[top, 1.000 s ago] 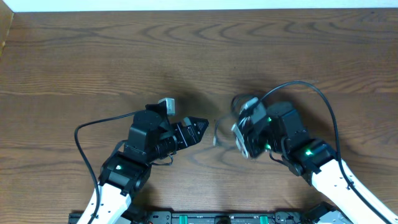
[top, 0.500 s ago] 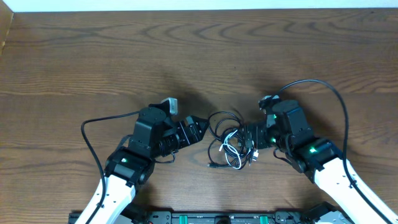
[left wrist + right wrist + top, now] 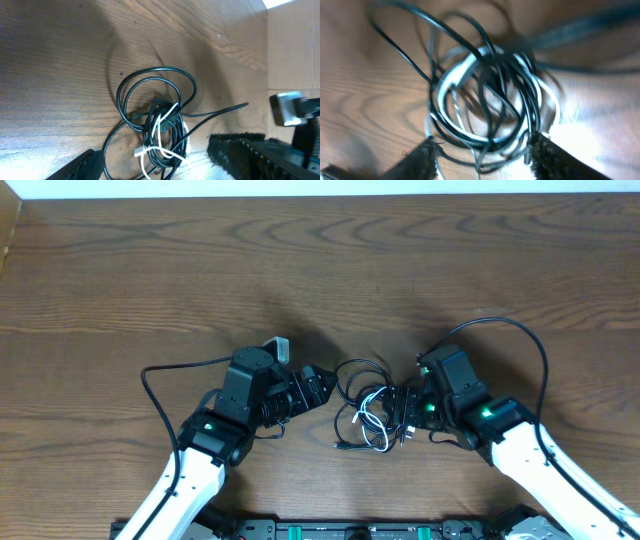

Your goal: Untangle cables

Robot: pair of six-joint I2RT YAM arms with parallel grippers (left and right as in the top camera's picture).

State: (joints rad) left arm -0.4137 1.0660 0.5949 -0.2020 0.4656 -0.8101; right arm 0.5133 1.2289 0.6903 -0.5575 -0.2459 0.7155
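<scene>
Basically, tangled thin black-and-white cables lie centred so either side can pull. Left gripper gapes wide beside them. The right gripper is above the strands, jaws parted, unclamped.

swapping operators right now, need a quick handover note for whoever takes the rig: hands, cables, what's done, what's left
Left hand: open, empty, just left of the cables.
Right hand: at the bundle's right edge, fingers apart above the strands. The wrist view is blurred, but nothing is gripped yet.
Cables: one tangled heap of black loops with a white one through them, on the table between the hands.
Done: nothing separated.
Left: pull each cable free and lay them apart.
</scene>
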